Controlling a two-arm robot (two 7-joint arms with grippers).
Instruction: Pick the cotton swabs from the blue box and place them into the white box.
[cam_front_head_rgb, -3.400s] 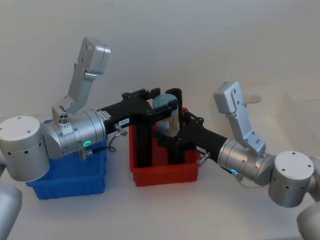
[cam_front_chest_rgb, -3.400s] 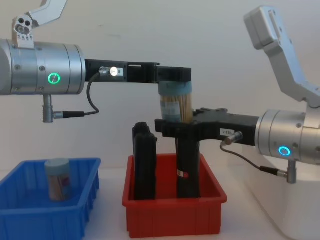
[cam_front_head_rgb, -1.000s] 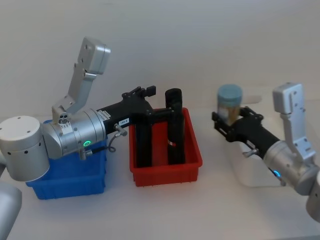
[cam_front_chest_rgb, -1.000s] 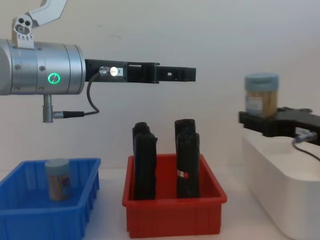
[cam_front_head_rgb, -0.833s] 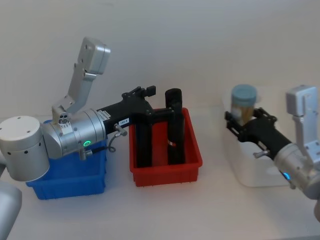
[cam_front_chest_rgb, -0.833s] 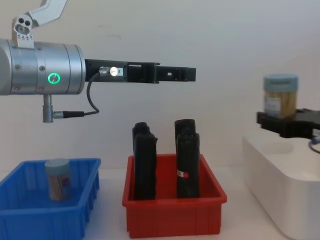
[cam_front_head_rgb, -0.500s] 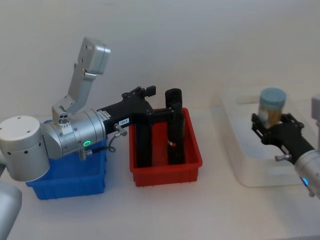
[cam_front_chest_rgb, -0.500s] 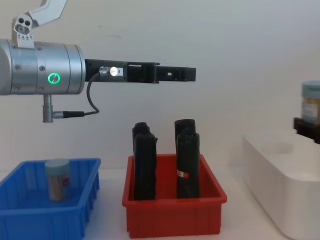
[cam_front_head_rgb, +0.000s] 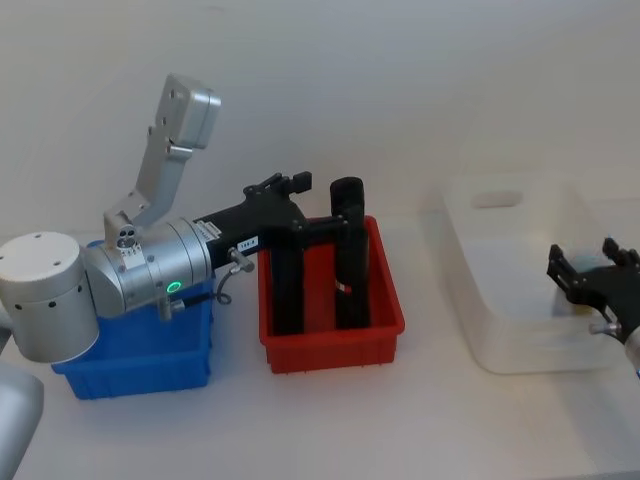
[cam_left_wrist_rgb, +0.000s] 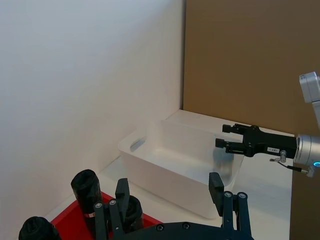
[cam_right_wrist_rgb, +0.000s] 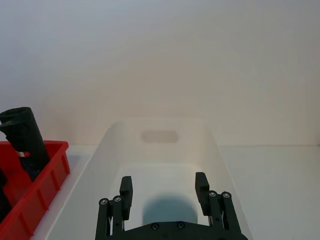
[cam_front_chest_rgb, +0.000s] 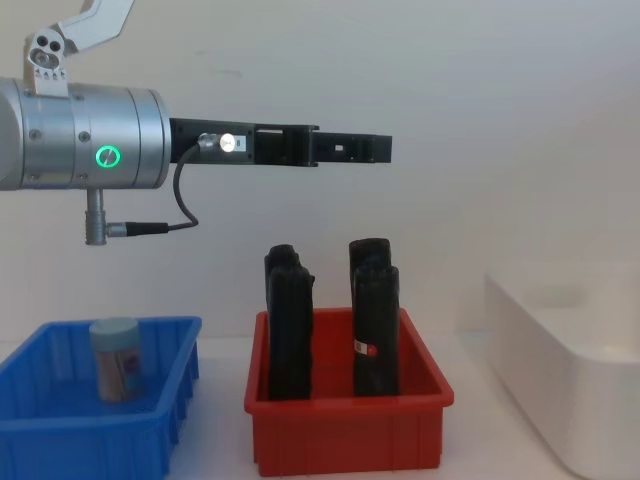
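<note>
A plain pale wall backs a smooth white table; in the left wrist view a flat brown panel stands beside the wall.

The left arm, a thick brushed-metal cylinder with a green ring light, reaches out over the blue box and hides most of its inside from the head view. Its black left gripper hangs high above the red bin, fingers spread with nothing between them.

The white box is the biggest container, a smooth, slightly translucent tub with rounded edges and a handle recess at its far end, cut off at the chest view's right edge. The blue box is a ribbed, open-topped bright plastic bin on the robot's left. The red bin between the two holds several tall matte black uprights, standing in two rows.

The right gripper sits at the white box's right rim, the arm behind it cut off by the frame. Its fingers are apart and empty above the tub's floor, where a blurred pale blue round patch lies, too vague to identify.

One jar of cotton swabs, a clear cylinder with a pale blue top, stands upright in the blue box
</note>
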